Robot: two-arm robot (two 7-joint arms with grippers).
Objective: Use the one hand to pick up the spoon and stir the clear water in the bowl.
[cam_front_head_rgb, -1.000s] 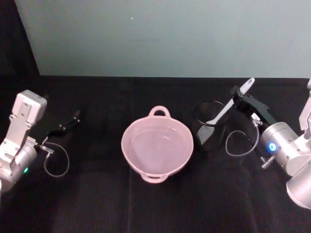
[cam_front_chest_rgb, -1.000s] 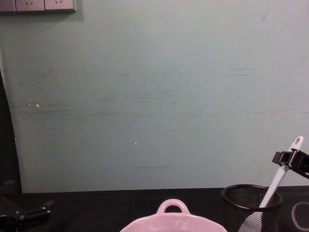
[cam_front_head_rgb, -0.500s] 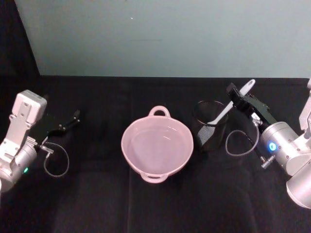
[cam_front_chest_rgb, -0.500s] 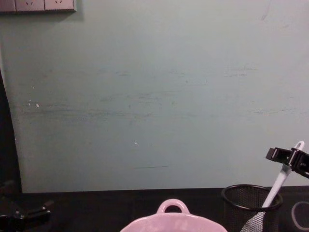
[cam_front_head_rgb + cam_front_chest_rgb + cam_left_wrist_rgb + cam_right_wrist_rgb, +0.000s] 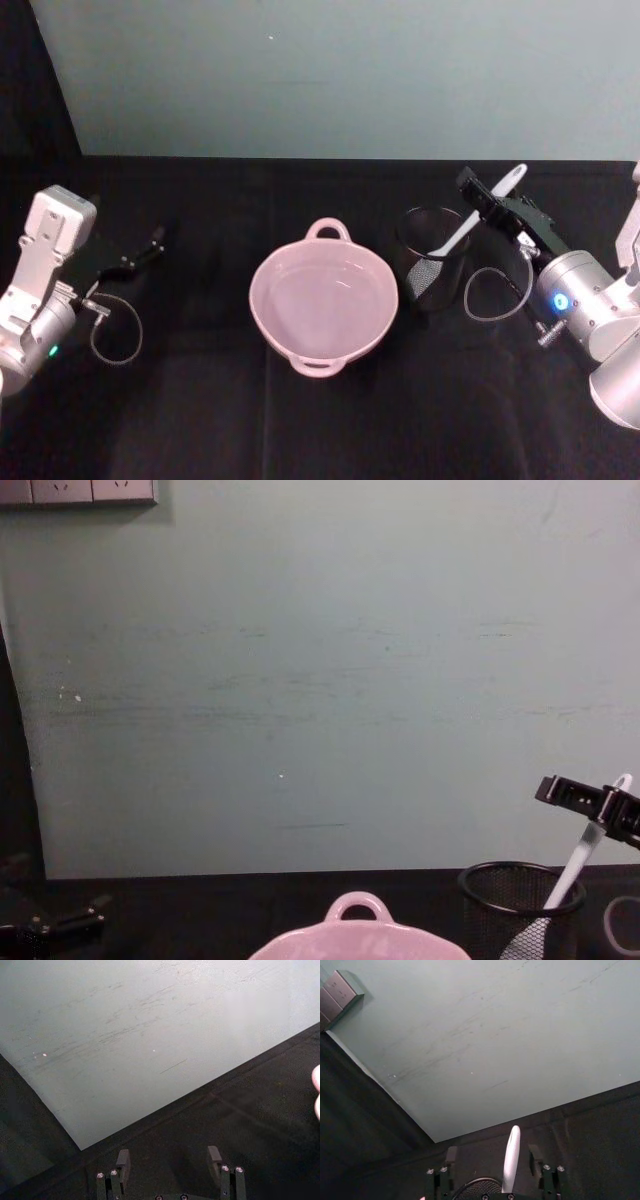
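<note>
Head view: the right claw (image 5: 484,200) is reaching in from the right side of the black counter (image 5: 200,400) and is positioned at the upper handle of the white spoon (image 5: 470,224). The spoon is standing tilted in the black wire-mesh cup (image 5: 433,257), with its flat blade down inside the cup and its holed handle end pointing up and away toward the green wall (image 5: 350,70). The mesh cup is standing just beside the pale pink bowl (image 5: 323,297), on the bowl's right; the bowl is sitting at the centre of the counter with clear water in it and small loop handles at its far and near rims.

Right wrist view: the two fingers (image 5: 451,1156) of the right claw are standing apart, one on either side of the spoon handle (image 5: 510,1157), with a visible gap on each side; the claw is open around the handle and is not gripping it. The cup rim (image 5: 479,1187) is showing just beyond the claw body.

Chest view: the right claw (image 5: 588,802) is entering from the right edge above the mesh cup (image 5: 520,908), with the spoon (image 5: 575,868) leaning up through it.

Left wrist view: the left claw (image 5: 167,1157) is resting parked at the left side of the counter, well apart from the bowl, with its fingers spread and holding nothing.
</note>
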